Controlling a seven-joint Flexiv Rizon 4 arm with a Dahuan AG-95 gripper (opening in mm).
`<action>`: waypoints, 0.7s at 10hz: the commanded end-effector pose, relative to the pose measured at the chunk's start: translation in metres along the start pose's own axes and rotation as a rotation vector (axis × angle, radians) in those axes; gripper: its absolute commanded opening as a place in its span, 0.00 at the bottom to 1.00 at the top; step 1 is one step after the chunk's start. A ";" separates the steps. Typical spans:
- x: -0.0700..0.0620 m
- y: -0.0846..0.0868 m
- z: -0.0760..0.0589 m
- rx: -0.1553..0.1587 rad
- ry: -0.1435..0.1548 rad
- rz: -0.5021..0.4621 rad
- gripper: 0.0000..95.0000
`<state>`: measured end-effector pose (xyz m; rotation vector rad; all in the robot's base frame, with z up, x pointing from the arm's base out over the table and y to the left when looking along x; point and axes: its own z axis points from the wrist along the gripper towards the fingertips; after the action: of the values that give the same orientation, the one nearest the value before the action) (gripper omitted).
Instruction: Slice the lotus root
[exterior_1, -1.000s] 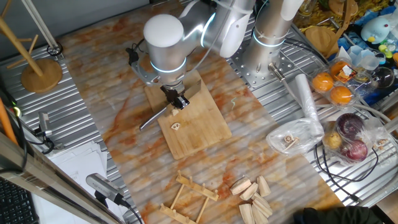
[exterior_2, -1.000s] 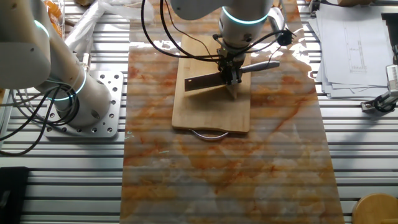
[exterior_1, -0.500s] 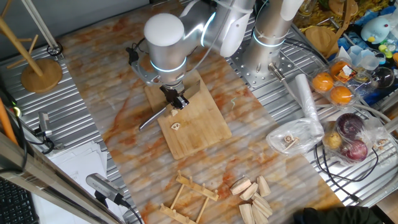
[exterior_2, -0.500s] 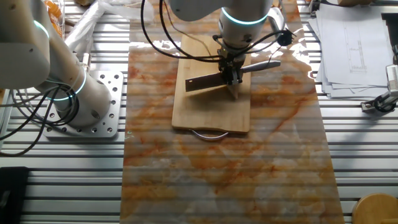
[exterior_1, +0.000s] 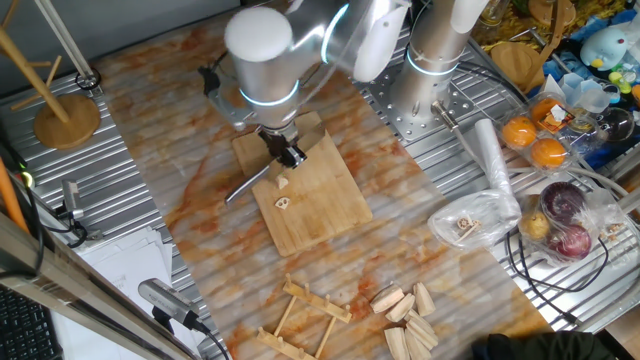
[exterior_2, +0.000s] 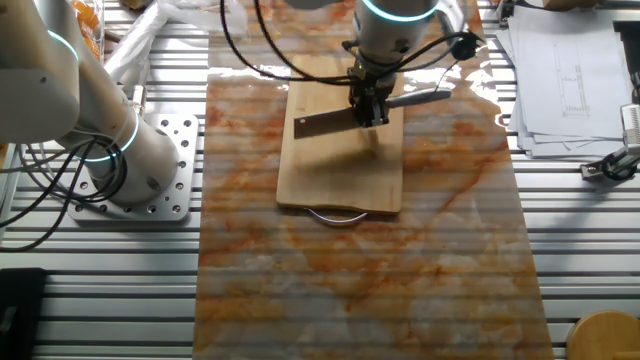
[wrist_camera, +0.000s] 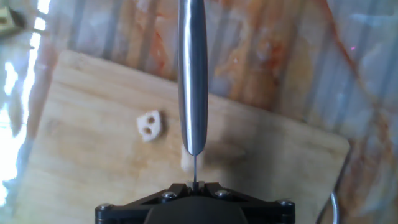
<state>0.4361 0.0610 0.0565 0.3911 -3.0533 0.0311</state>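
Observation:
A wooden cutting board (exterior_1: 322, 200) (exterior_2: 340, 180) (wrist_camera: 81, 174) lies mid-table. On it sit a thin lotus root slice with holes (exterior_1: 284, 203) (wrist_camera: 150, 125) and a short lotus root stub (exterior_1: 283, 183) (wrist_camera: 186, 162), partly hidden beneath the knife in the hand view. My gripper (exterior_1: 288, 153) (exterior_2: 368, 105) (wrist_camera: 195, 185) is shut on a knife (wrist_camera: 192, 74), held above the board over the stub. Its blade (exterior_2: 325, 122) points one way and its handle (exterior_2: 420, 97) the other; the blade is clear of the wood.
Wooden wedge blocks (exterior_1: 405, 310) and a small wooden rack (exterior_1: 300, 320) lie near the front edge. Oranges (exterior_1: 535, 140), red onions (exterior_1: 565, 225) and a plastic bag (exterior_1: 470, 220) crowd the right. A second arm's base (exterior_2: 135, 160) and papers (exterior_2: 570, 70) flank the mat.
The gripper has risen with the knife, lifting the blade higher above the board. The lotus root stub and slice stay where they were.

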 end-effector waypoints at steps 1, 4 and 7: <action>-0.001 0.000 -0.002 -0.005 0.013 0.008 0.00; -0.007 -0.004 0.026 0.009 -0.016 0.011 0.00; -0.005 -0.003 0.032 0.015 -0.011 0.002 0.00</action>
<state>0.4389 0.0606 0.0391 0.3915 -3.0717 0.0616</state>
